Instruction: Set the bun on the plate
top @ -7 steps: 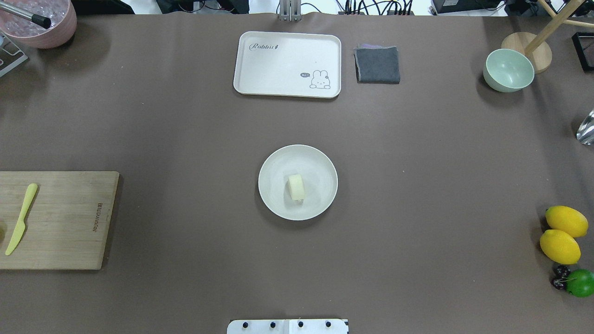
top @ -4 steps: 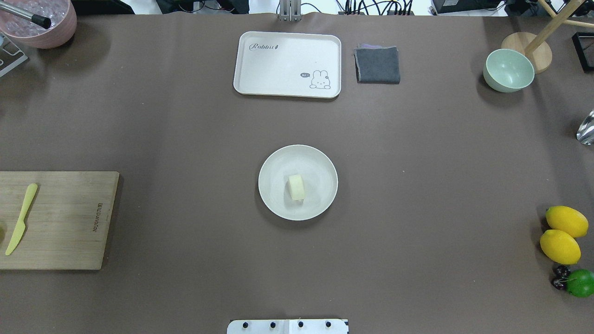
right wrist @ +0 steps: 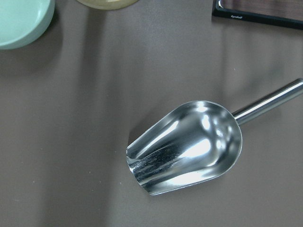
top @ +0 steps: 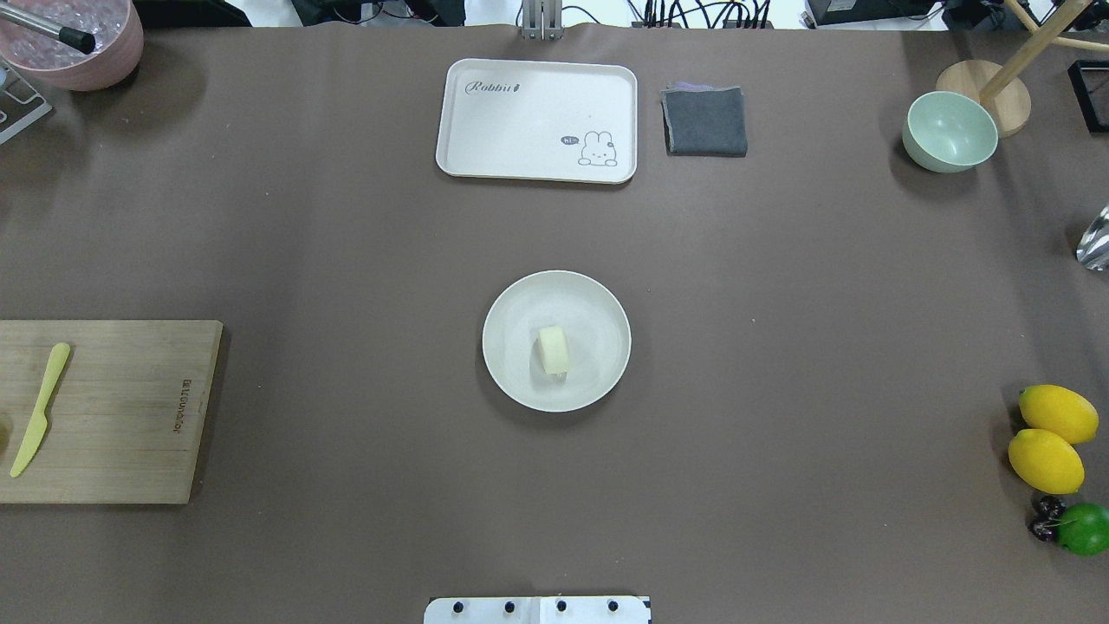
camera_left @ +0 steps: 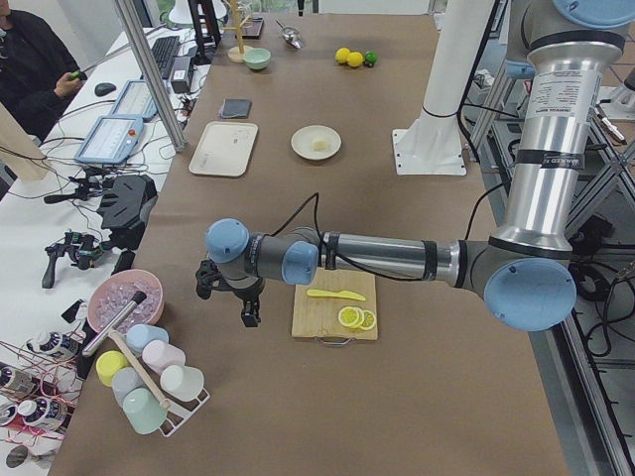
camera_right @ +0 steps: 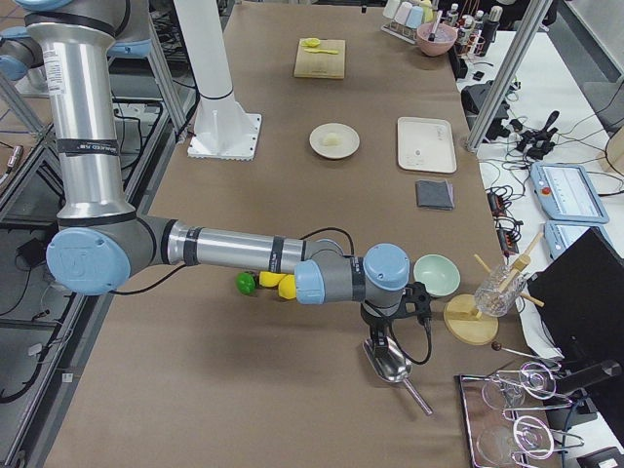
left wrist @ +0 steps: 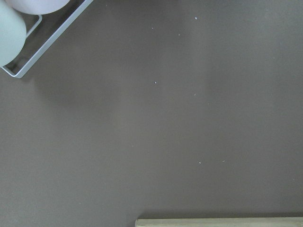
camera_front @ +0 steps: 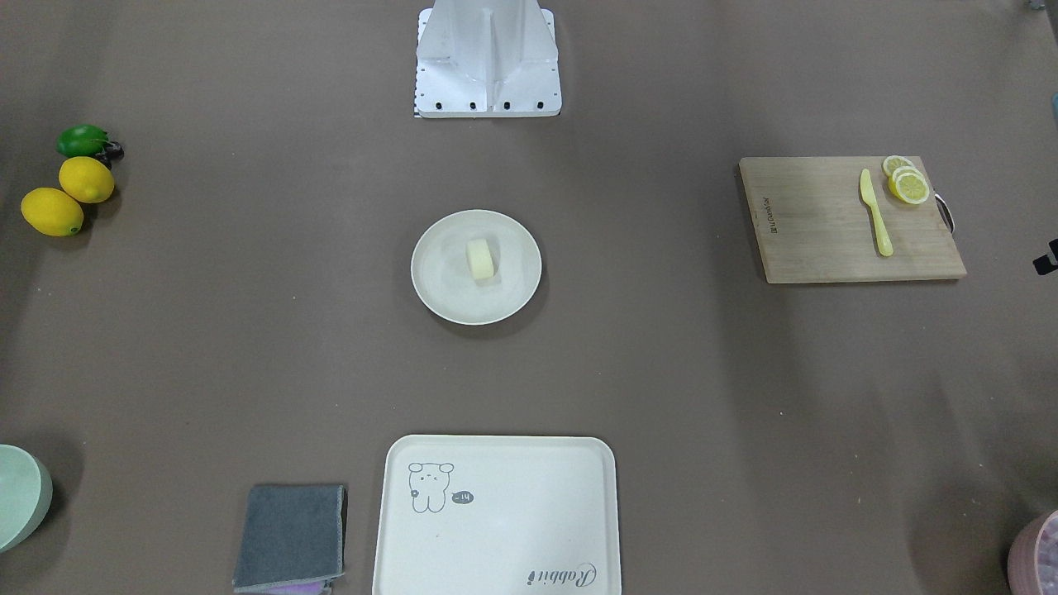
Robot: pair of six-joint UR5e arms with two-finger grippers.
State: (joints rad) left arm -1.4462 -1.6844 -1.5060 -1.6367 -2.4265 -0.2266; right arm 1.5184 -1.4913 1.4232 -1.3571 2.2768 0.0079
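Brown table, bun lying on plate. Only side views show the left end effector and right end effector; both are open.

Seen from overhead on the table: rabbit tray at twelve o'clock, grey cloth just beside it, green bowl at two, cutting board bearing a yellow knife at nine.

Open brown table lies all round the plate, so I have a free way in from either side. The tray and grey cloth sit well beyond it, the cutting board far left, the lemons far right. A metal scoop lies under the right gripper, well below.
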